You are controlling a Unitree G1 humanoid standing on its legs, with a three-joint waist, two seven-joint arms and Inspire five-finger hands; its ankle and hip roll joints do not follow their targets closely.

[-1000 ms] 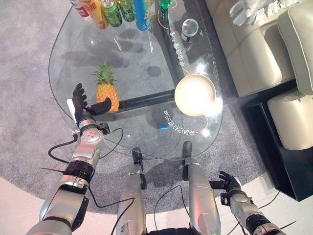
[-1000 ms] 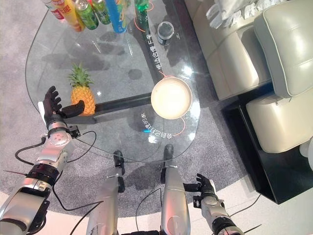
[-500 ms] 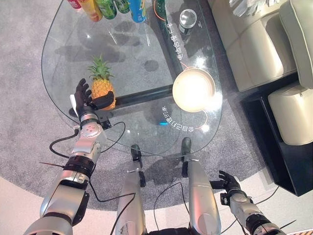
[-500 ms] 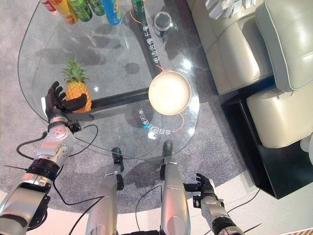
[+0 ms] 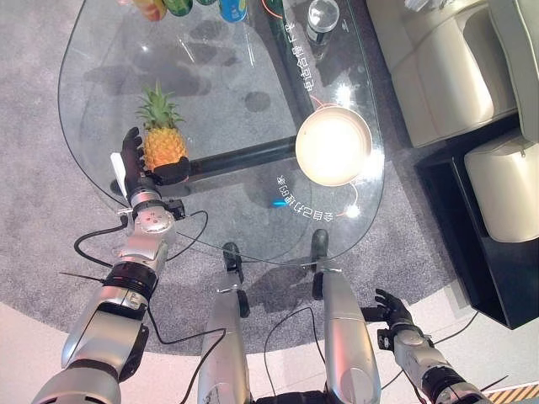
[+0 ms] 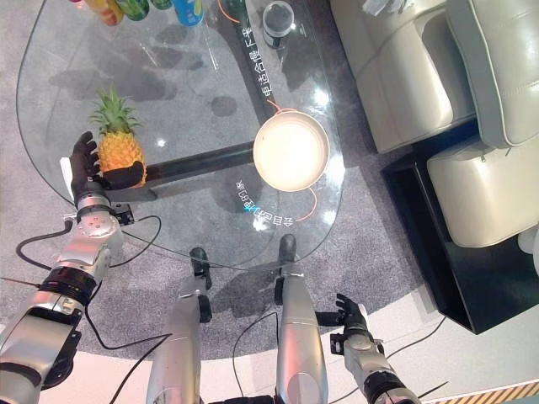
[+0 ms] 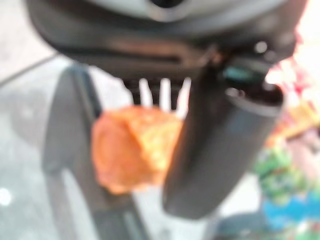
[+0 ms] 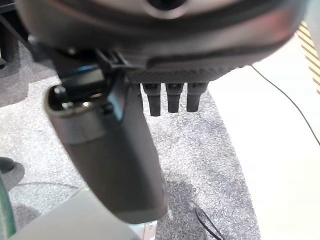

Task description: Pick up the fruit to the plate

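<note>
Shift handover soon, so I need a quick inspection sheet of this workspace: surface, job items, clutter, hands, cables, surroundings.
Surface: glass table, see-through, on a grey carpet.
Job's things: pineapple upright near the table's left edge; round white plate on the table's right side, nothing on it.
Clutter: colourful bottles at the far edge; a dark-lidded jar at the far right.
Hands: left hand at the pineapple's base, thumb curled round its front, fingers along its left side; right hand low beside the robot, away from the table, fingers relaxed.
Cables: black ones looping by the robot's arms and legs.
Surroundings: cream sofa to the right.
</note>
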